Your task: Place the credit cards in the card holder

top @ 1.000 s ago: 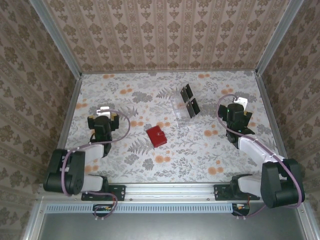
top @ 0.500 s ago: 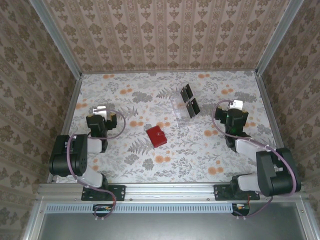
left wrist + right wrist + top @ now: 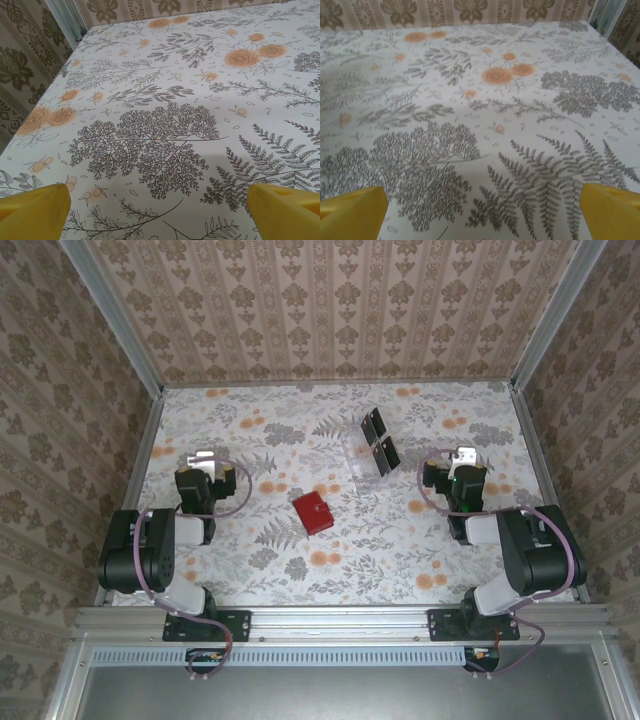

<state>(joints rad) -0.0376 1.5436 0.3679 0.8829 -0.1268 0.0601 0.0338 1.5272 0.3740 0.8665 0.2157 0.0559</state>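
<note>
The card holder [image 3: 313,512] is a small red wallet lying shut on the flowered table near the middle. Four black credit cards [image 3: 373,423] [image 3: 386,454] lie behind it to the right, on a clear plastic sheet [image 3: 358,462]. My left gripper [image 3: 205,460] hovers low over the table's left side, well left of the wallet. Its yellow fingers [image 3: 35,211] stand wide open over bare cloth, left gripper [image 3: 157,215]. My right gripper [image 3: 465,457] sits right of the cards, also open, right gripper [image 3: 482,215], with yellow fingertips [image 3: 612,212] far apart and nothing between them.
Patterned walls enclose the table [image 3: 330,580] on three sides, with metal posts in the far corners [image 3: 160,390]. Both arms are folded close to their bases at the near edge. Open floral cloth lies between the wallet and each gripper.
Both arms have lowered a little. The right gripper has slid a little left and nearer. Wallet and cards have not moved.
</note>
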